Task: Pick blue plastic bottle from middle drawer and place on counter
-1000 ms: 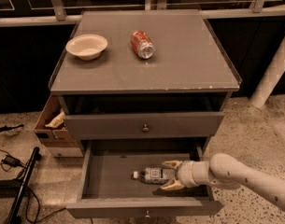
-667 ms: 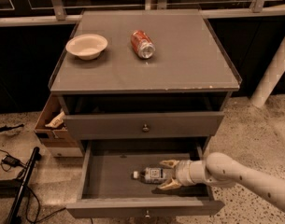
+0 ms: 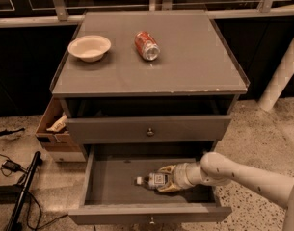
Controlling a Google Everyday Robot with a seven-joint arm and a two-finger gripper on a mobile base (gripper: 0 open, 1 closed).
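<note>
From where I stand, the middle drawer (image 3: 113,184) is pulled well out towards me, lowest in the grey cabinet, with a small round knob (image 3: 151,220) on its near front. On its flat grey floor lies one thing, the blue plastic bottle (image 3: 151,180). It is on its side, right of the drawer's middle, with its white cap pointing left. The body is clear with a faint bluish cast, and a white label with dark print wraps round it.

The gripper (image 3: 162,180) is down inside the drawer, at the bottle's right end. Its pale yellowish fingers (image 3: 167,170) are closing round the bottle, one on the far side and one on the near side, while the bottle rests on the drawer floor. The white arm (image 3: 243,174) reaches in from the right, over the drawer's right wall.

Above it, the upper drawer front (image 3: 113,128) sits closed under a dark open gap.

The counter (image 3: 185,61) carries a shallow cream bowl (image 3: 89,47) at the far left, upright. A red-orange soda can (image 3: 147,45) lies on its side just right of the bowl, apart from it.

On the floor at the cabinet's left stands an open cardboard box (image 3: 50,131) with something pale and crumpled inside. Dark cables (image 3: 6,165) lie nearer the left edge.
</note>
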